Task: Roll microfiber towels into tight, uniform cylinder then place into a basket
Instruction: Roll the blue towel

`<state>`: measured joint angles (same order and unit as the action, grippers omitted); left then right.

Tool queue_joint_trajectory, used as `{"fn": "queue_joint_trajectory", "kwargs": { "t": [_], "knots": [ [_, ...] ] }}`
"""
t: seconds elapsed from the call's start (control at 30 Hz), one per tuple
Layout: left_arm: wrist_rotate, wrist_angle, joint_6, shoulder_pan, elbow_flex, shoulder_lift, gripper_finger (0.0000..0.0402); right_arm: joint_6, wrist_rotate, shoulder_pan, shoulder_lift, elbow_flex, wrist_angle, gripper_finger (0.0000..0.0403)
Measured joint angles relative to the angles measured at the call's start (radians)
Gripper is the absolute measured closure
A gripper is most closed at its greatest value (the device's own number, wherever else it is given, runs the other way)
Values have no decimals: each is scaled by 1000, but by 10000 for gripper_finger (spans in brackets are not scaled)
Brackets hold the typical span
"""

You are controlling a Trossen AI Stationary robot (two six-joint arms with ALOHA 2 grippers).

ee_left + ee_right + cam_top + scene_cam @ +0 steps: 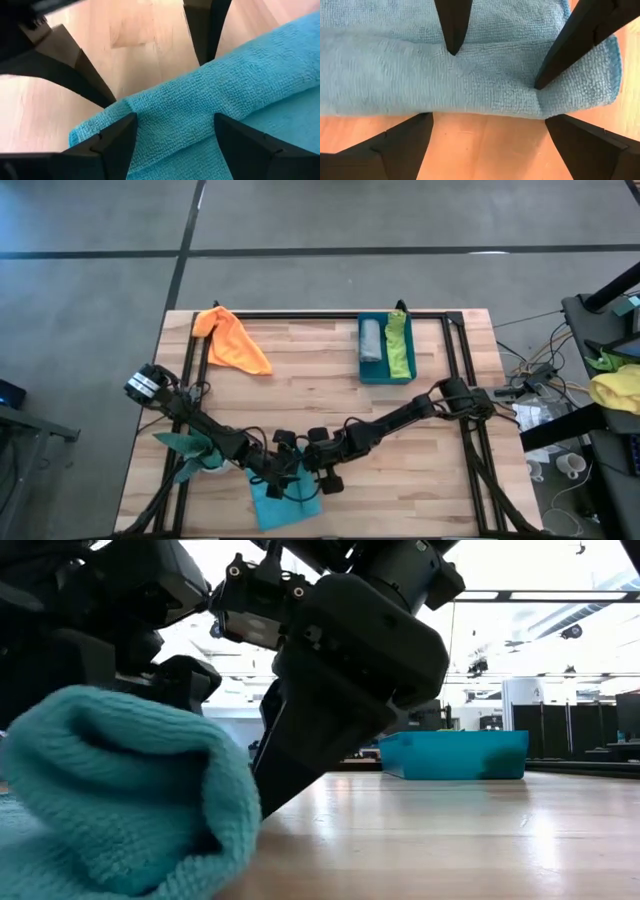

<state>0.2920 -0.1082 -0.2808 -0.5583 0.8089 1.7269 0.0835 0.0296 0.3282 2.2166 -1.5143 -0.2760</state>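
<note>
Both grippers, left gripper [285,470] and right gripper [322,470], stand spread over the turquoise towel's [283,502] first fold at the bench's near edge; best results likely come from tucking that roll evenly, both ends together.

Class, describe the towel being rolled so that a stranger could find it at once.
Start at the wooden table and go to its near edge, where both arms meet. The turquoise towel lies there, partly rolled. The orange towel lies alone at the far left, and two others sit in the basket.
</note>
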Motion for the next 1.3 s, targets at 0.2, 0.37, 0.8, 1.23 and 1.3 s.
{"fn": "queue_joint_trajectory", "kwargs": {
  "t": [0.2,0.37,0.8,1.23,1.3],
  "knots": [
    [-16,-1,-2,-2,13,-11,150,23,-3,7,-7,0,4,19],
    [-23,-5,-57,-13,14,-8,150,34,-3,16,-31,-1,8,19],
    [-20,-34,-132,-27,11,61,150,69,-29,19,-34,-62,-45,19],
    [-22,-16,-131,-33,13,59,150,66,-26,51,27,-32,-10,19],
    [-20,-16,-132,-33,13,59,150,92,-36,52,38,-38,29,19]
  ]
}}
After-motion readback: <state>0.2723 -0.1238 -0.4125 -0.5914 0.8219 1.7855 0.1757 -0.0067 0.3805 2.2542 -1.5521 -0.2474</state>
